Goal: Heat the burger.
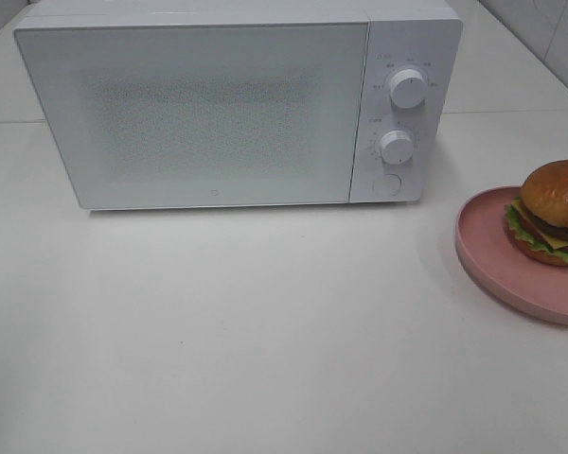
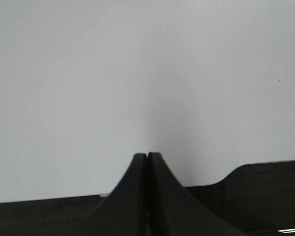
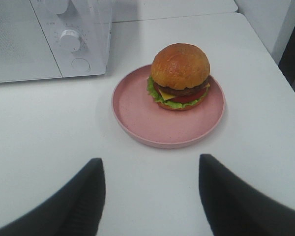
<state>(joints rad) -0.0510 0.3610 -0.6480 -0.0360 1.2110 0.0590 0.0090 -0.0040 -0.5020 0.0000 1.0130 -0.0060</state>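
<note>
Both claws show only in their own wrist views. Left gripper (image 2: pixel 147 155): two smooth, matte black fingers, curved and tapering, pressed tip to tip with nothing between them, hanging above a plain white surface whose edge gives way to dark ground. Right gripper (image 3: pixel 150 169): the same dull black fingers, blunt and rounded at the ends, spread wide apart and empty above the table (image 1: pixel 265 331), well short of the plate.

On the left of the high view stands the microwave (image 1: pixel 199 104), a boxy white appliance with rounded corners; its door (image 1: pixel 189 109) is closed, flat and frosted, with a fine speckled mesh pattern across the middle. On the panel to the door's right are two round white knobs (image 1: pixel 407 87), one above the other, ringed by small grey markings, with a round push button (image 1: pixel 386 183) beneath them. The table is smooth, matte white.

Farther right, well apart from the microwave, lies a round pink plate (image 1: pixel 492 255) with a low raised rim and a faintly speckled, matte finish, partly cut off by the frame edge. The burger (image 1: pixel 554 213) sits on the plate, toward its far side: a domed, glossy golden-brown bun with a slightly mottled crust, then a dark patty, a red tomato slice, a yellow cheese corner hanging down, frilly green lettuce and a bottom bun.
</note>
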